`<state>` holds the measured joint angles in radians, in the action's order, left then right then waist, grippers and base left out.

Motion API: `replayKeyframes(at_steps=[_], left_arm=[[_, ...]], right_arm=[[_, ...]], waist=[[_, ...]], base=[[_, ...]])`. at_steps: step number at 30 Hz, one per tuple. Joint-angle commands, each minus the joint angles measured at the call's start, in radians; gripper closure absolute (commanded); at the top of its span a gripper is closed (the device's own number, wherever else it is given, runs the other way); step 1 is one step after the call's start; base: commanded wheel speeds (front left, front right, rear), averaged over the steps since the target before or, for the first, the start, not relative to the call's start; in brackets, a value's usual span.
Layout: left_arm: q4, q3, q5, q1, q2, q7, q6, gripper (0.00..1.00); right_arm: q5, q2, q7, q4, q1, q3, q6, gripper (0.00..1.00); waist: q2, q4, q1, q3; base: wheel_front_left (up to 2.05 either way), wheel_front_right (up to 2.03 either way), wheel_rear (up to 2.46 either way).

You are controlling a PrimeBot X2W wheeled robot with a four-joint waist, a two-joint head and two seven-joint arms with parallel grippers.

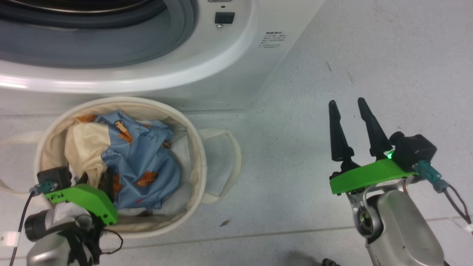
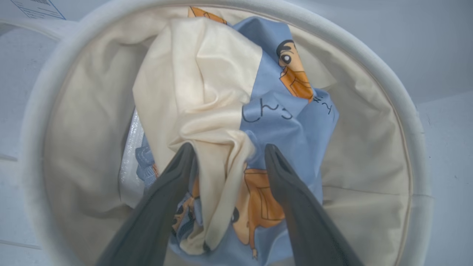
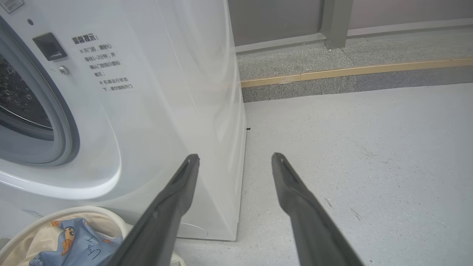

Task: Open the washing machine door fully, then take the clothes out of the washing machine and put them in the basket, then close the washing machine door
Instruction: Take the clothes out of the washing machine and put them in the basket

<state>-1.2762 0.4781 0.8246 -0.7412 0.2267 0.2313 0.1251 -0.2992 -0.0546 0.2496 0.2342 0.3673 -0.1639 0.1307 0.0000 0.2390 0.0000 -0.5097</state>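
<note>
Flooring (image 1: pixel 332 55) of pale speckled grey stretches under everything we see, and on it stands the washing machine (image 1: pixel 229 55), white, its round mouth uncovered so that we look past the grey rubber gasket (image 1: pixel 111 40) toward the steel drum (image 3: pixel 18 99). Just in front of the machine, below that mouth, sits the basket (image 1: pixel 137 100), a round cream canvas bin with a loop handle (image 1: pixel 232 147) lying out to its right. Inside the basket we find the clothes (image 1: pixel 144 162), blue fabric with orange-brown cartoon figures and a cream part, heaped loosely against the lining. Our left gripper (image 2: pixel 229 147) reaches down into the basket, its two dark fingers spread apart with a fold of the cream cloth lying between them, unpinched. Our right gripper (image 1: pixel 346 101) hangs over bare floor to the right of the machine, well apart from the basket, its fingers wide apart and holding nothing.
</note>
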Motion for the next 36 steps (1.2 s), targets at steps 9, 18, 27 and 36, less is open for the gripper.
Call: replayKeyframes(at_steps=[9, 18, 27, 36], left_arm=[[0.087, -0.025, -0.071, -0.003, 0.095, 0.03, -0.005, 0.0], [0.365, -0.238, -0.172, 0.092, 0.148, 0.03, -0.031, 0.0], [0.63, -0.33, -0.323, 0.23, 0.14, 0.03, -0.071, 0.0], [0.84, -0.373, -0.378, 0.416, 0.154, 0.03, -0.139, 0.0]], right_arm=[[-0.008, 0.004, 0.012, 0.018, 0.002, -0.053, 0.0, 0.0], [-0.034, 0.004, 0.012, 0.054, -0.026, -0.084, 0.0, 0.0], [-0.049, 0.004, 0.012, 0.084, -0.062, -0.11, 0.0, 0.0], [-0.046, 0.004, 0.012, 0.088, -0.093, -0.117, 0.0, 0.0]], waist=[[0.0, -0.031, 0.0, 0.116], [0.0, -0.064, 0.0, 0.239], [0.0, -0.089, 0.0, 0.344], [0.0, -0.088, 0.0, 0.419]], base=[[0.0, 0.0, 0.0], [0.0, 0.0, 0.0], [0.0, 0.0, 0.0], [0.0, 0.0, 0.0]])
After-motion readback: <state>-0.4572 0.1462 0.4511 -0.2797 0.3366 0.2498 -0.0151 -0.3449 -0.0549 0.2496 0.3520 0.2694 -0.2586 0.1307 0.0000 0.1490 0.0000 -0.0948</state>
